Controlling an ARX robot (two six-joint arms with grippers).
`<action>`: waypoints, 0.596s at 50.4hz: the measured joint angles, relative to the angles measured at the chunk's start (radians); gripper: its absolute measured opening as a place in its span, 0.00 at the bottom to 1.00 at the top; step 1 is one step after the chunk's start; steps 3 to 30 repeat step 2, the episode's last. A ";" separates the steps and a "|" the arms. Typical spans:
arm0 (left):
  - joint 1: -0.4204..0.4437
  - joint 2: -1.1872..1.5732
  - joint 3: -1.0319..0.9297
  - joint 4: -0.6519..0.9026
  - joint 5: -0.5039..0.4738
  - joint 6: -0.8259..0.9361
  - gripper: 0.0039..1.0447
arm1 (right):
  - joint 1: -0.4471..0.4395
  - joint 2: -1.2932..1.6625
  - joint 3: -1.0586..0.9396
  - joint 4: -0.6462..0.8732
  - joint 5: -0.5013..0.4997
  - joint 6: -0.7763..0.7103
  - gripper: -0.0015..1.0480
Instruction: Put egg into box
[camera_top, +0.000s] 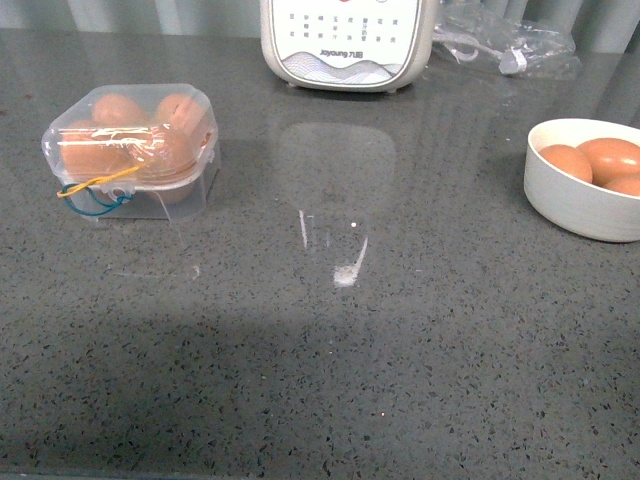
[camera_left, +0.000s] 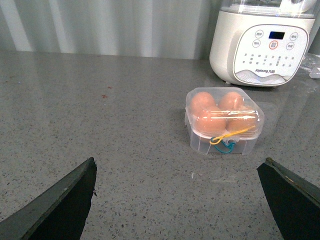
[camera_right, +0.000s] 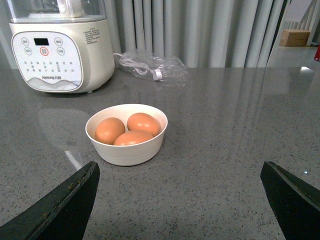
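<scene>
While the front view shows neither arm, the small clear plastic four-cell box sits on the grey speckled counter with its lid down over four brown eggs, banded in yellow and blue; the round white bowl stands well apart. The left wrist view shows the left gripper spread wide, short of the box. The right wrist view shows the right gripper equally apart, facing three eggs — any further egg would meet a closed, full case and could crack.
</scene>
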 joint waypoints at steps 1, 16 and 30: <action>0.000 0.000 0.000 0.000 0.000 0.000 0.94 | 0.000 0.000 0.000 0.000 0.000 0.000 0.93; 0.000 0.000 0.000 0.000 0.000 0.000 0.94 | 0.000 0.000 0.000 0.000 0.000 0.000 0.93; 0.000 0.000 0.000 0.000 0.000 0.000 0.94 | 0.000 0.000 0.000 0.000 0.000 0.000 0.93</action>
